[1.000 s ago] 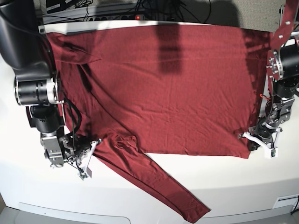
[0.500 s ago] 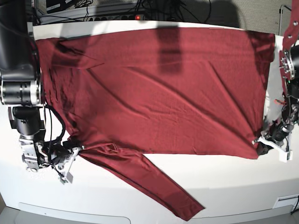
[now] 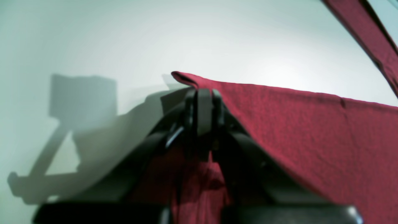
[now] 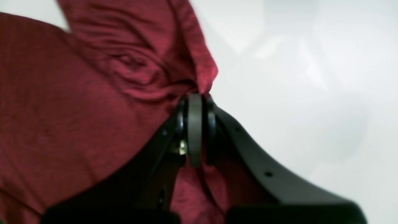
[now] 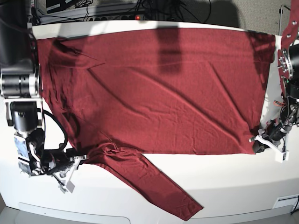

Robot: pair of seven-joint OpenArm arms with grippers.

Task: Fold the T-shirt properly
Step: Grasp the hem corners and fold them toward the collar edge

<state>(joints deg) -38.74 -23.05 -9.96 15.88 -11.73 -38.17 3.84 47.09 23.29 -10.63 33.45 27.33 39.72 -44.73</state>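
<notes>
The shirt (image 5: 159, 88) lies spread flat over most of the white worktop (image 5: 224, 186), with one long sleeve (image 5: 154, 184) running out diagonally toward the near edge. The left pincer (image 5: 262, 144) sits at the shirt's lower corner on the base view's right side; its wrist view shows the jaws pressed together on the hem corner (image 3: 186, 79), the cloth draped away to the right. The right pincer (image 5: 77, 161) is at the armpit where the sleeve meets the body; its jaws are likewise closed on a bunched fold of shirt (image 4: 199, 77). Cables (image 5: 117, 7) lie beyond the far edge.
</notes>
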